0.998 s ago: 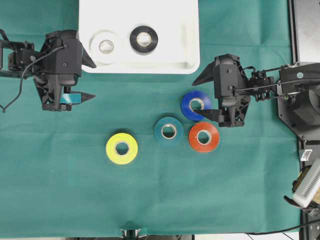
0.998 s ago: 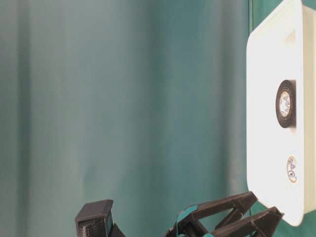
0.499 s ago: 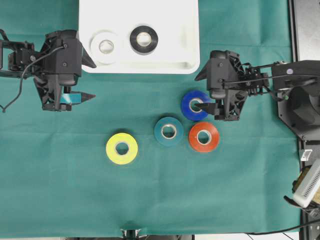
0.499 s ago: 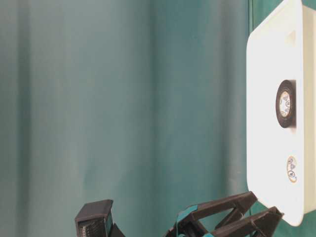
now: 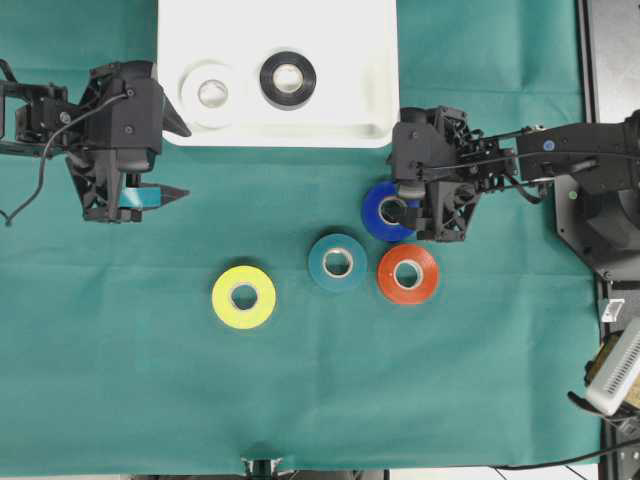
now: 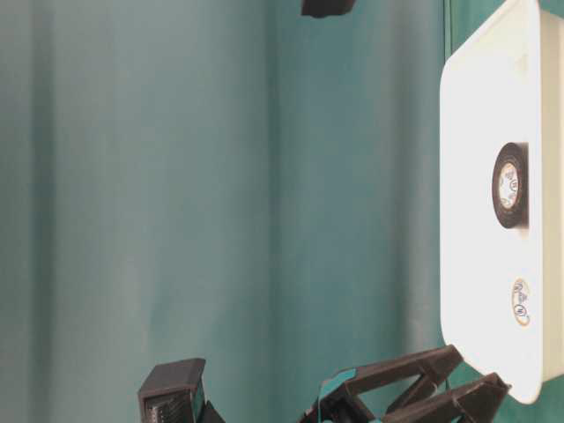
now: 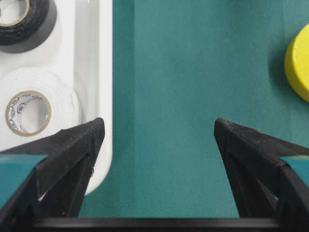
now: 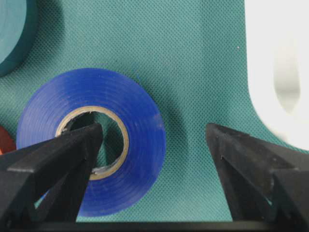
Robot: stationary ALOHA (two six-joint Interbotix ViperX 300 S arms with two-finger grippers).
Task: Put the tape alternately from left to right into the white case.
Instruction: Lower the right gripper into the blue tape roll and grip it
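The white case (image 5: 340,100) lies at the back with a white tape roll (image 5: 212,93) and a black roll (image 5: 288,79) inside. On the cloth lie blue (image 5: 381,203), teal (image 5: 337,262), orange-red (image 5: 407,273) and yellow (image 5: 244,297) rolls. My right gripper (image 5: 394,187) is open over the blue roll (image 8: 91,140). One finger (image 8: 72,150) is over its core; the other is over the cloth between roll and case (image 8: 280,58). My left gripper (image 5: 178,160) stands open and empty beside the case's left corner (image 7: 104,72), over bare cloth.
The green cloth covers the table. A black stand (image 5: 610,60) and the right arm's base (image 5: 600,210) sit at the right edge. In the table-level view the case (image 6: 476,132) is at the right and my left gripper's fingers (image 6: 414,388) at the bottom.
My right gripper has come down over the blue roll. The left arm and all rolls have stayed still.
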